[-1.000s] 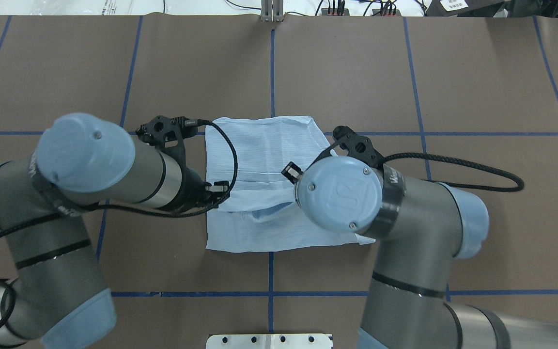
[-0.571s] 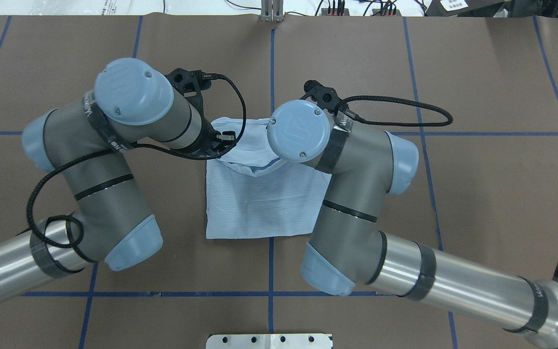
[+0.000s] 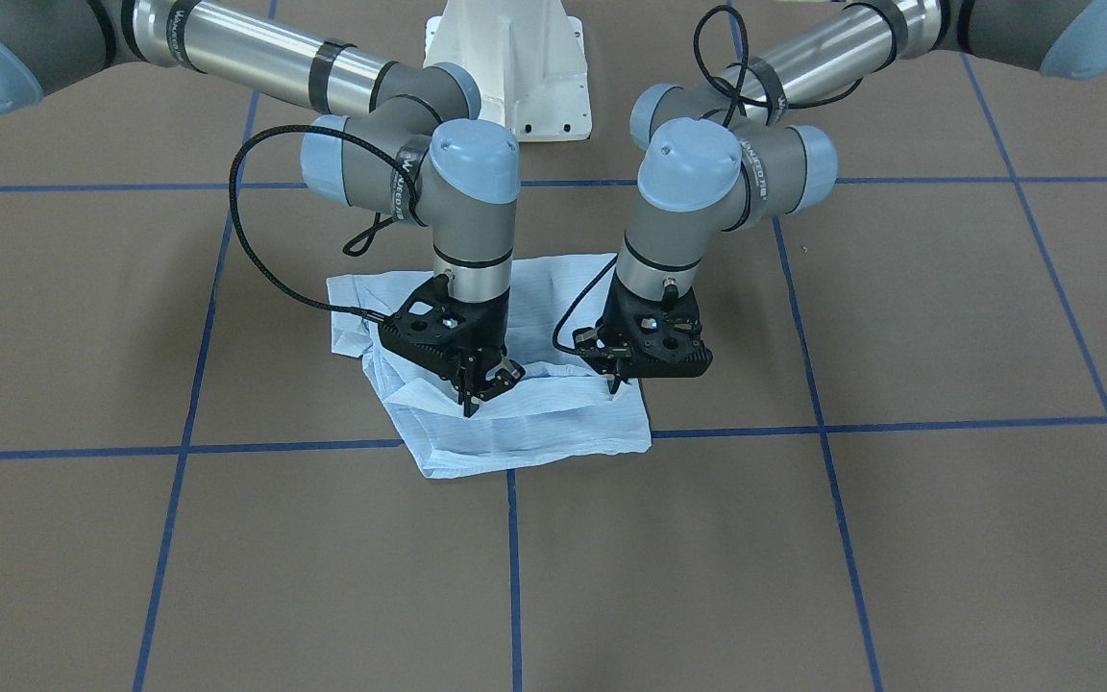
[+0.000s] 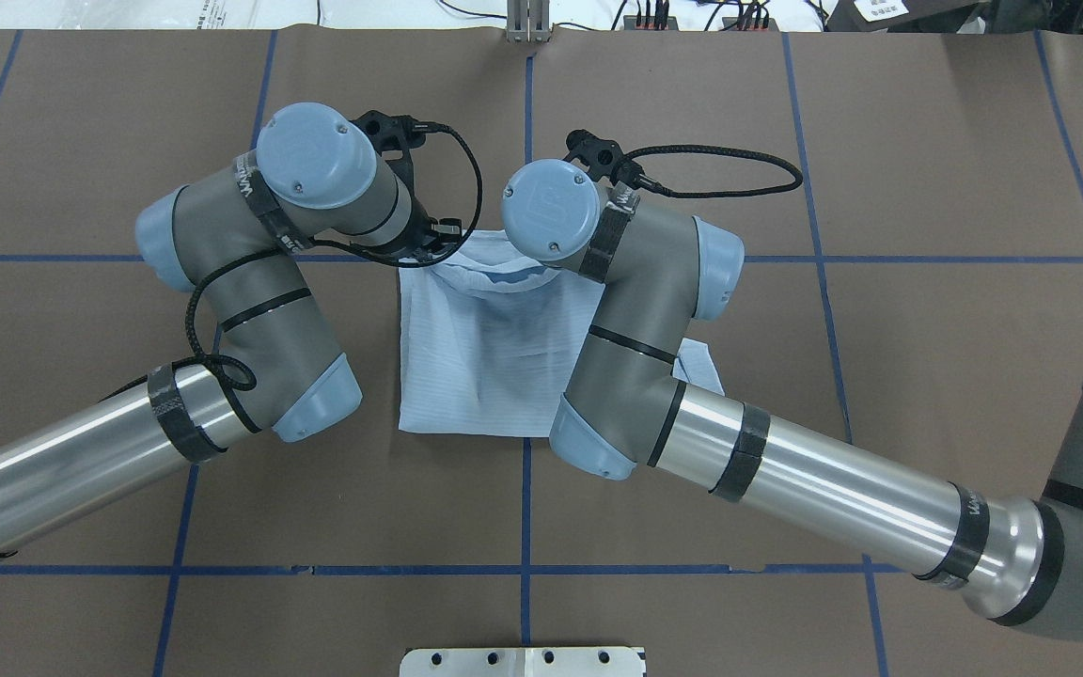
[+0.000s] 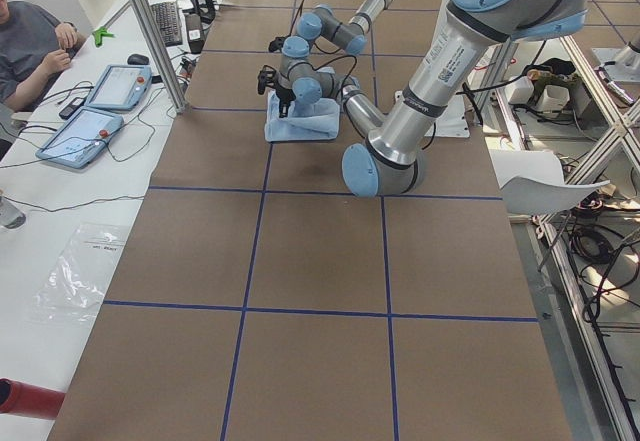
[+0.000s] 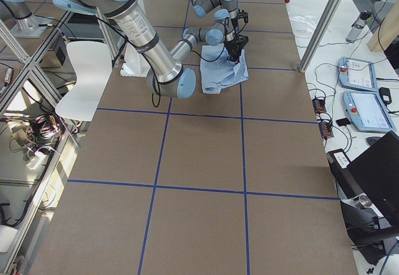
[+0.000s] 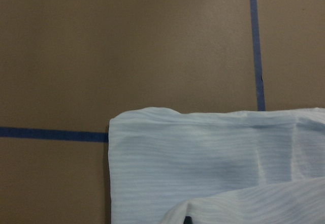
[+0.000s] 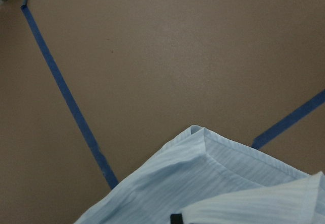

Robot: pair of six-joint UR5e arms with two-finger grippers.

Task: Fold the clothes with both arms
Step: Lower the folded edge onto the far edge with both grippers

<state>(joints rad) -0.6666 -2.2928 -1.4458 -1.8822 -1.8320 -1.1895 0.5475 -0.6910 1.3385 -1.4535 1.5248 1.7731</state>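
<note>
Nearest the robot, the overhead view shows the light-blue shirt lying flat on the brown table, its straight hem on the robot's side and one corner poking out from under the right arm. Farther out, the cloth rises to a sagging edge strung between the two wrists, but there the pale blue joint caps hide most of the fingers. The front-facing view shows them. The left gripper and the right gripper both point down, each pinched together on that raised edge, low over the far part of the shirt. Each wrist camera shows a held flap at its bottom edge. Past the flap the lower layer's far edge lies flat, and past that are bare table and blue tape lines. In both side views the grippers are too small to judge.
</note>
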